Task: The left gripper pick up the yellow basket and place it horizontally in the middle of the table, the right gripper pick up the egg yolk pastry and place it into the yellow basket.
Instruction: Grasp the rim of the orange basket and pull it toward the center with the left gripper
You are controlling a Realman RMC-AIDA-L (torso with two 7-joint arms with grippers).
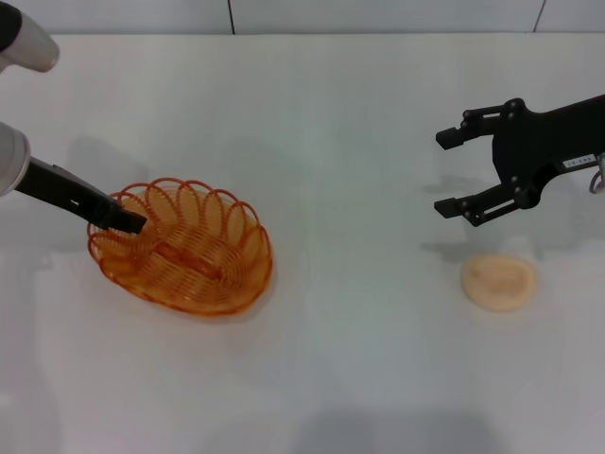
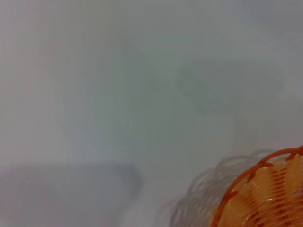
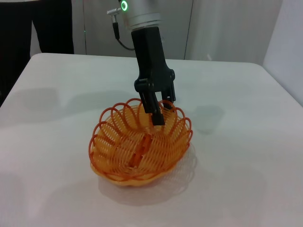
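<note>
The yellow basket (image 1: 189,253) is at the left half of the white table (image 1: 331,123). My left gripper (image 1: 130,221) is closing on its left rim, one finger inside and one outside. The right wrist view shows that gripper at the basket's far rim (image 3: 142,151). A part of the basket's rim shows in the left wrist view (image 2: 265,198). I cannot tell whether the basket rests on the table or is just off it. The egg yolk pastry (image 1: 498,281) lies on the table at the right. My right gripper (image 1: 442,172) is open and empty, above and just behind the pastry.
Bare white tabletop lies between the basket and the pastry (image 1: 359,274). The table's far edge (image 1: 302,36) meets a wall. In the right wrist view, the table's far edge (image 3: 199,59) has cabinets behind it.
</note>
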